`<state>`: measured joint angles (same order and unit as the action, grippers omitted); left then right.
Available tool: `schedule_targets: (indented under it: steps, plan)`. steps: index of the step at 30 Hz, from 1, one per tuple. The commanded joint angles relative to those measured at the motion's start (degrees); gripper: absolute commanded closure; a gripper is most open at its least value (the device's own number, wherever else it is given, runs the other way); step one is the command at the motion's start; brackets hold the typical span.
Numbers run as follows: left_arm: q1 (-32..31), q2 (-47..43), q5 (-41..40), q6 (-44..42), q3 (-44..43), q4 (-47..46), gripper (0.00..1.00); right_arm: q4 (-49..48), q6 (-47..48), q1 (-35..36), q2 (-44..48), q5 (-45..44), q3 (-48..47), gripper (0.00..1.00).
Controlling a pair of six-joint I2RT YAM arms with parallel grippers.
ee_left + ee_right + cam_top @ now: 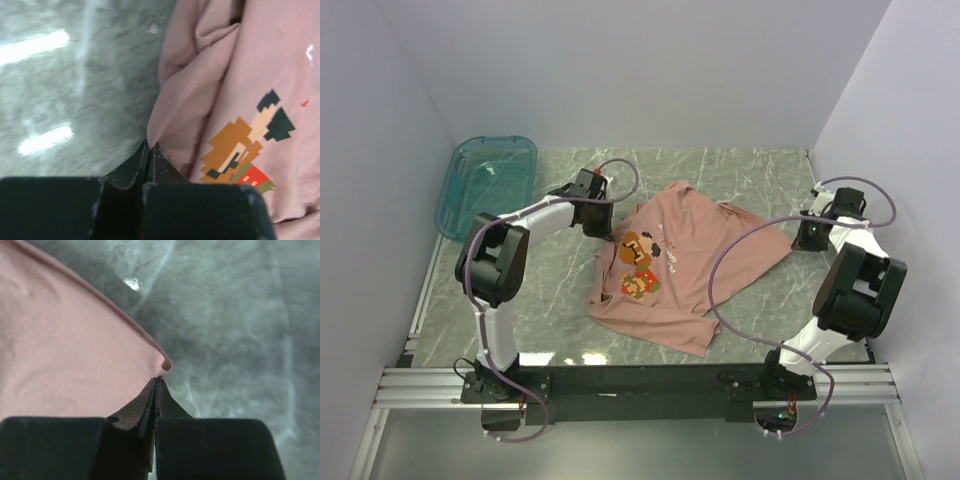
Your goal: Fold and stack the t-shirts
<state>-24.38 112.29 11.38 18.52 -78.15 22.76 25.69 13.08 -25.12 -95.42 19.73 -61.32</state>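
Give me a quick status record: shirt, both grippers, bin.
t-shirt: dusty pink, lying rumpled on the table, pixel-figure print facing up, not yet folded
left gripper: shut, pinching a fold at the shirt's edge beside the print
right gripper: shut, pinching a corner of fabric on the shirt's opposite side
bin: translucent teal, far left corner, apart from the shirt
stack: none started

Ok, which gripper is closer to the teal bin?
Left. The left gripper pinches the shirt on the side facing the bin; the right gripper pinches its opposite side, farther off.
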Motion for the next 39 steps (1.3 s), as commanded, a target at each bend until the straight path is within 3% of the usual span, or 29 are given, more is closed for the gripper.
schedule_targets:
  steps: [1, 5, 9, 12, 18, 22, 24, 26, 27, 29, 30, 32, 33, 36, 39]
  plan:
    - [2.5, -8.0, -7.3, -0.2, -1.2, 0.8, 1.0, -1.6, 3.4, -3.1, 6.8, -2.8, 1.4, 1.0]
    - [5.9, -17.7, -8.9, -1.1, 1.9, 1.8, 1.0, 0.5, 8.9, -7.0, 10.9, -4.4, 3.0, 1.0]
    - [7.2, -23.1, -3.4, -1.2, 7.5, 4.1, 1.0, 3.7, 14.9, -11.1, 14.2, -5.4, 5.7, 1.0]
    - [7.2, -24.6, 2.7, 1.3, 14.2, 2.6, 0.99, 4.6, 20.0, -13.4, 17.7, -7.2, 9.9, 1.0]
    - [7.2, -28.3, 5.4, 5.7, 23.6, 1.6, 0.99, 5.5, 30.3, -19.0, 24.4, -11.4, 17.4, 1.0]
    - [7.2, -27.8, 12.1, 9.1, 26.2, 4.0, 0.99, 14.8, 39.5, -20.4, 30.3, -4.7, 18.0, 1.0]
    - [7.1, -27.0, 15.6, 9.9, 28.1, 3.3, 0.99, 17.7, 41.6, -20.0, 33.8, -0.1, 18.2, 0.81]
    - [6.8, -26.9, 17.6, 10.2, 29.1, 2.5, 0.9, 20.3, 41.9, -16.5, 37.4, 4.8, 17.9, 0.67]
    - [6.8, -27.6, 17.1, 10.2, 29.5, 2.5, 0.79, 20.7, 41.2, -14.4, 38.0, 5.7, 17.6, 0.54]
    - [6.8, -29.1, 13.8, 10.6, 29.2, 3.5, 0.71, 20.5, 37.9, -7.0, 38.1, 6.5, 16.9, 0.44]
    - [6.8, -31.8, 12.4, 10.8, 28.5, 3.8, 0.59, 20.1, 36.6, -4.5, 37.8, 6.7, 16.6, 0.43]
    - [6.8, -35.4, 8.1, 10.8, 27.8, 4.2, 0.5, 20.3, 34.2, 2.3, 35.6, 9.5, 14.5, 0.41]
    - [6.8, -39.1, 6.5, 10.9, 27.2, 4.2, 0.4, 20.4, 33.9, 4.4, 34.3, 11.0, 13.6, 0.4]
    - [6.9, -44.8, 0.9, 8.5, 26.6, 2.3, 0.28, 19.3, 33.1, 12.5, 28.4, 18.6, 9.1, 0.39]
    - [7.2, -45.8, -2.9, 4.5, 25.7, 1.1, 0.24, 14.7, 28.8, 20.6, 19.6, 18.3, 2.3, 0.39]
